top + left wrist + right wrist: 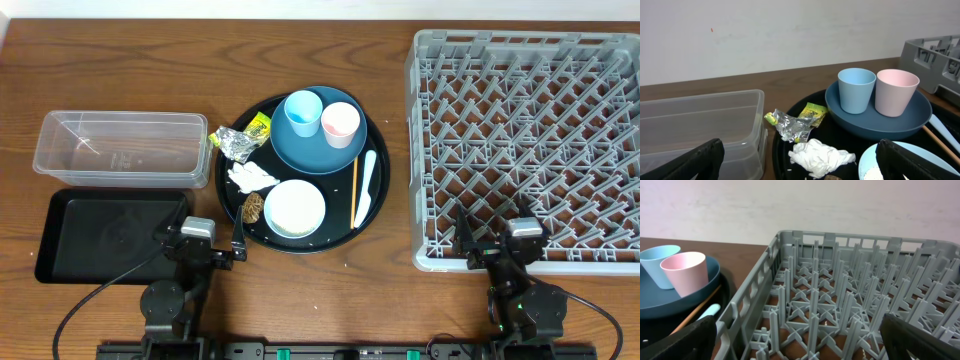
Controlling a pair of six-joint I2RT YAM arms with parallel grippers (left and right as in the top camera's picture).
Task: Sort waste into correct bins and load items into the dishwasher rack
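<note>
Left pincer (203, 236) and right pincer (495, 238): both spread wide, empty, at the near bench (120, 60) edge. Foil (235, 143) and yellow wrapper (259, 125) lie at the round black tray's (338, 228) left rim, tissue (250, 177) inside it. Blue cup (303, 112) and pink cup (339, 123) stand on the dark-blue plate (310, 155). Grey rack (520, 140) to the right, clear tub (120, 148) to the left.

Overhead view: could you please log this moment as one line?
left gripper: open, empty | right gripper: open, empty | dishwasher rack: empty | light-blue cup, pink cup: on dark-blue plate

Wood table (150, 60), clear tub (120, 116), blk tray (100, 238), round tray (336, 226), grey rack (413, 150)
</note>
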